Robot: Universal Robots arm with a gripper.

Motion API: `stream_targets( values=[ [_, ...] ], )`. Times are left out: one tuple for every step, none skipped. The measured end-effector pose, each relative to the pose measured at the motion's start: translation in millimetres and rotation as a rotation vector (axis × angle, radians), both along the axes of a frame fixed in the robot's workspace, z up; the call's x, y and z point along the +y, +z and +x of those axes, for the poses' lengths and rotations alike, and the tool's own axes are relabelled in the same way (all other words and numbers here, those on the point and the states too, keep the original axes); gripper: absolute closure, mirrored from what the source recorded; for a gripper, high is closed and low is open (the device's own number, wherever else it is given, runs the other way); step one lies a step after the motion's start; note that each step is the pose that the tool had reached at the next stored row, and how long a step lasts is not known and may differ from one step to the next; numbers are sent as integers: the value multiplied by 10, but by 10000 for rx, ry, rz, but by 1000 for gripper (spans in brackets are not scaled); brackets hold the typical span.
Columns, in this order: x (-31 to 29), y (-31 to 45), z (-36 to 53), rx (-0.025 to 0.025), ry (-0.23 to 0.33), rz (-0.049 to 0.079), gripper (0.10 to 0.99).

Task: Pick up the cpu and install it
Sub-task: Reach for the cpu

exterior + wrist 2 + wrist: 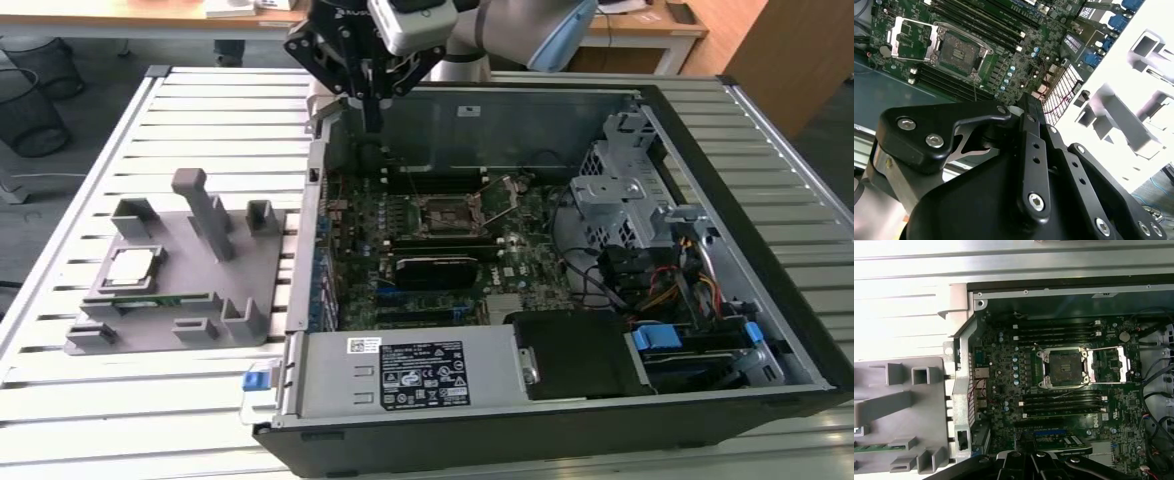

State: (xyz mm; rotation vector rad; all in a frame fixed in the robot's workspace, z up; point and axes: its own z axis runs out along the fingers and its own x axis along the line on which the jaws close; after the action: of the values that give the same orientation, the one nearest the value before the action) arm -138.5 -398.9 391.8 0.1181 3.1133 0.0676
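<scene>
The gripper (372, 120) hangs over the open case, fingers pressed together on nothing. The cpu (130, 268) lies flat on the fixture (134, 338), outside the case on the exterior view's left, its top uncovered.

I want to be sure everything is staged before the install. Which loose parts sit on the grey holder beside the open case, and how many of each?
cpu: 1
green memory stick: 1
Total on the grey holder: 2
</scene>
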Motion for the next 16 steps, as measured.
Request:
stream_targets(
  values=[
    [0,-1,-3,1,0,0,980],
    [0,-2,-6,3,1,0,980],
    [0,-3,-8,4,0,0,980],
    [0,-4,-11,4,0,0,980],
    [0,-4,-12,5,1,0,980],
    [0,-5,-15,4,0,1,980],
    [0,-6,-17,4,0,1,980],
    [0,-7,-20,3,0,2,980],
    [0,-7,-23,4,0,1,980],
    [0,-8,-24,4,0,1,980],
    [0,-7,-25,5,1,0,980],
    [0,-8,-29,5,0,1,980],
    [0,-9,-36,4,0,1,980],
    [0,-10,-39,5,1,1,980],
    [0,-10,-42,5,0,0,980],
    [0,-10,-44,5,1,0,980]
  ],
)
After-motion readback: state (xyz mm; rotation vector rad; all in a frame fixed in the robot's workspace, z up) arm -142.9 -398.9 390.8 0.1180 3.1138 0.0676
